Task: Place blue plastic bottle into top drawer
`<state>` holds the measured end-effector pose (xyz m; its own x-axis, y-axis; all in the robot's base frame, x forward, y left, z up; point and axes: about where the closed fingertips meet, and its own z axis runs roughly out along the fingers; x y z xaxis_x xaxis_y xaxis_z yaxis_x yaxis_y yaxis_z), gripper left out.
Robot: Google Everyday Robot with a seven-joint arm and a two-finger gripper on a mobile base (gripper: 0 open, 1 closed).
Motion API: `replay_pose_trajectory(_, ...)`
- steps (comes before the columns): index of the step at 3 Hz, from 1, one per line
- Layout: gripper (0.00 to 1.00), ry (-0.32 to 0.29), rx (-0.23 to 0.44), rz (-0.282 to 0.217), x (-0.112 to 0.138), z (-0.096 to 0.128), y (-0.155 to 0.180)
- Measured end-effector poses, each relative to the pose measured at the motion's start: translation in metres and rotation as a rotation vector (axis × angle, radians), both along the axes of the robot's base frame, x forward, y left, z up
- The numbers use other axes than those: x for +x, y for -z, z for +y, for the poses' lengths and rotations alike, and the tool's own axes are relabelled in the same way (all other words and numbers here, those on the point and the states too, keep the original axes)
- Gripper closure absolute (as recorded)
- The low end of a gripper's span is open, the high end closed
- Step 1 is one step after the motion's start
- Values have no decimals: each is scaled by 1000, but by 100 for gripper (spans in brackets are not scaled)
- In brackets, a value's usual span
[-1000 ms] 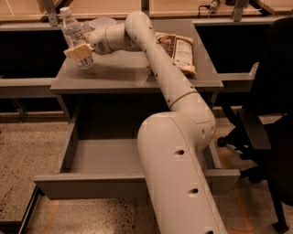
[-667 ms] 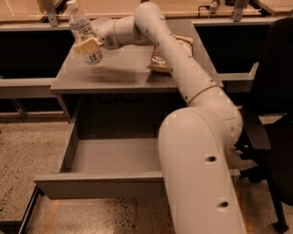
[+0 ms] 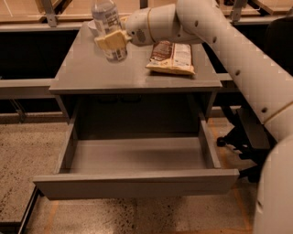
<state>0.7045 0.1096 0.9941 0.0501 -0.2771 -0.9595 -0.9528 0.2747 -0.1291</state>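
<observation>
The small clear plastic bottle with the white-blue label (image 3: 105, 16) sits clamped upright in my claw (image 3: 112, 41), and over the last second I have carried it inward from the rear-left corner of the grey table (image 3: 91, 73). It now hangs above the left half, near the flat snack packet (image 3: 171, 57). The wide grey top drawer (image 3: 137, 183) stands open below the front edge, so I judge the lift done and the carry forward and down still to come.

It was an office: grey worktop (image 3: 82, 68), top drawer (image 3: 137, 157), chair castor (image 3: 221, 141); the end effector (image 3: 112, 41) gripped the bottle (image 3: 104, 13) above the worktop.
</observation>
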Motion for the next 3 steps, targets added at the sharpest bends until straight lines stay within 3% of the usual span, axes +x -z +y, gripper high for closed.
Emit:
replay_pose_trajectory(1, 100, -35, 89, 23, -47, -13, 22)
replay_pose_trajectory(2, 100, -75, 127, 49, -81, -13, 26)
replay_pose_trajectory(3, 100, -75, 127, 49, -81, -13, 26)
